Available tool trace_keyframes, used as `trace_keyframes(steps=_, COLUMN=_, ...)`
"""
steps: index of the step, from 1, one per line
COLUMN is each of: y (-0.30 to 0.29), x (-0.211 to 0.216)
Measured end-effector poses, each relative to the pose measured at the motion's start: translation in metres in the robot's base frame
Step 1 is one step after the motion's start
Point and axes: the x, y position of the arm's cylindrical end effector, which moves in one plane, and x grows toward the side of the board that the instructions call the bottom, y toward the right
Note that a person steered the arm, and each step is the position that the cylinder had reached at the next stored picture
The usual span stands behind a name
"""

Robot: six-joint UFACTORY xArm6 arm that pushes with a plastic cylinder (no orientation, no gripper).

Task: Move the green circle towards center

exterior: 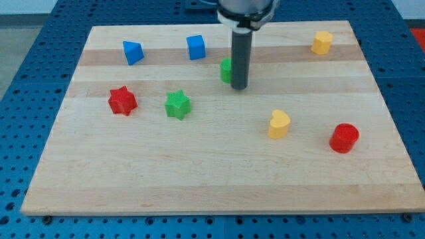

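Note:
The green circle [226, 70] sits on the wooden board [212, 166] above the middle, mostly hidden behind my rod. My tip [239, 87] rests on the board right next to the circle, at its right and slightly below it. Whether they touch cannot be told.
A green star [177, 104] and a red star [122, 100] lie at the left. Two blue blocks [133, 52] [196, 47] lie near the top. A yellow heart [279, 124], a red cylinder [344, 137] and a yellow block [322, 42] lie at the right.

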Motion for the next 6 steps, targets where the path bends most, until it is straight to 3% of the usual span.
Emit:
trace_keyframes(steps=1, y=0.001, x=-0.002)
trace_keyframes(steps=2, y=0.038, x=-0.050)
trace_keyframes(steps=3, y=0.039, x=-0.057)
trace_keyframes(steps=4, y=0.014, x=-0.076)
trace_keyframes(steps=6, y=-0.019, x=-0.069)
